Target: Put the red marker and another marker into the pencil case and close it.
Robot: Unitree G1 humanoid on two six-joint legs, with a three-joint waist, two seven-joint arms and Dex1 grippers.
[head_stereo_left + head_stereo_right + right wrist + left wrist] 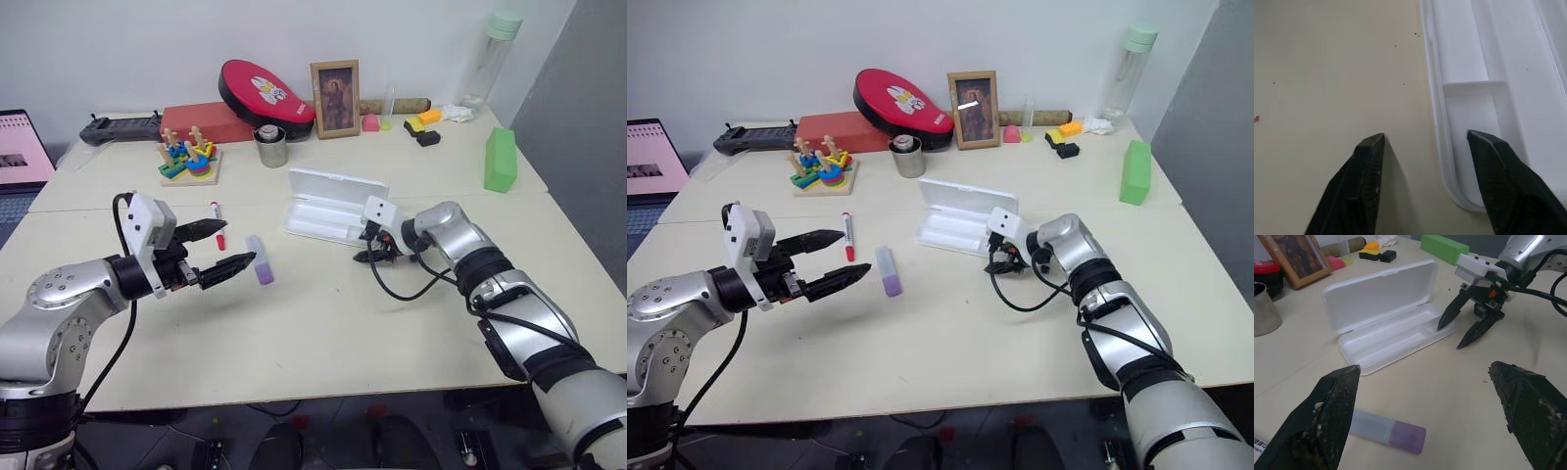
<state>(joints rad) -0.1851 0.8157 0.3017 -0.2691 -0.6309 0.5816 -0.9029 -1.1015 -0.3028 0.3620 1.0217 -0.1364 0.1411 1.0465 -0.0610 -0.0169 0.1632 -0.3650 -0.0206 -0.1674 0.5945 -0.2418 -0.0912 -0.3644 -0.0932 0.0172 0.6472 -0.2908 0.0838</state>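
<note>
On the cream table (323, 323) by a white wall, both claws spread: left claw (220, 248), right claw (377, 253).

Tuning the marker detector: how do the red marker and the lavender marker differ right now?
Build: the red marker is slim and longer; the lavender marker is chunky and shorter.
Colour: the red marker has a white barrel with a red cap; the lavender marker is pale with a purple end.
Shared: both lie flat on the table, outside the open pencil case, neither held.
</note>
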